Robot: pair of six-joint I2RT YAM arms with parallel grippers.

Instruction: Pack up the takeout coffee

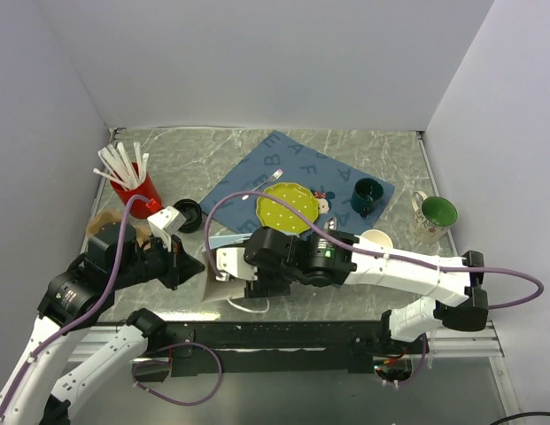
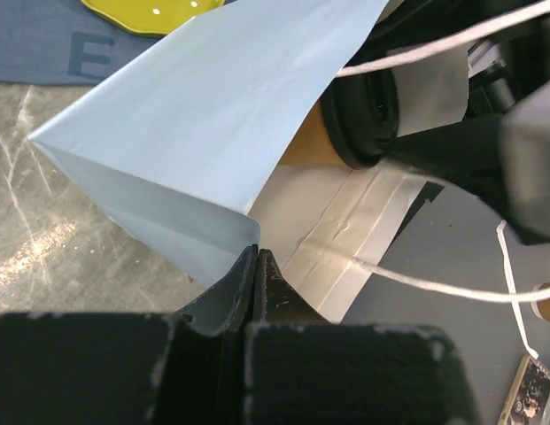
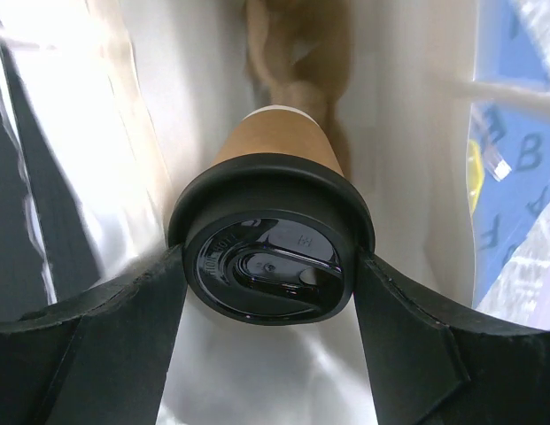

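Observation:
The takeout coffee (image 3: 276, 156), a tan-brown paper cup with a black lid (image 3: 270, 266), lies inside a paper bag (image 3: 195, 106) that is white inside. My right gripper (image 3: 270, 276) is shut on the cup at the lid rim, one finger on each side. In the left wrist view the bag (image 2: 213, 133) is light blue outside, and the cup (image 2: 305, 146) shows in its mouth. My left gripper (image 2: 255, 254) is shut on the bag's edge. In the top view the left gripper (image 1: 193, 263) and right gripper (image 1: 228, 266) meet at the bag (image 1: 214, 282); the cup is hidden there.
A red holder of white straws (image 1: 137, 190), a stack of tan cups (image 1: 106, 226) and a loose black lid (image 1: 188, 215) stand at the left. A yellow plate (image 1: 288, 208) lies on a blue mat (image 1: 283, 164). A dark mug (image 1: 367, 195), a white cup (image 1: 376, 239) and a green-lined mug (image 1: 434, 215) stand right.

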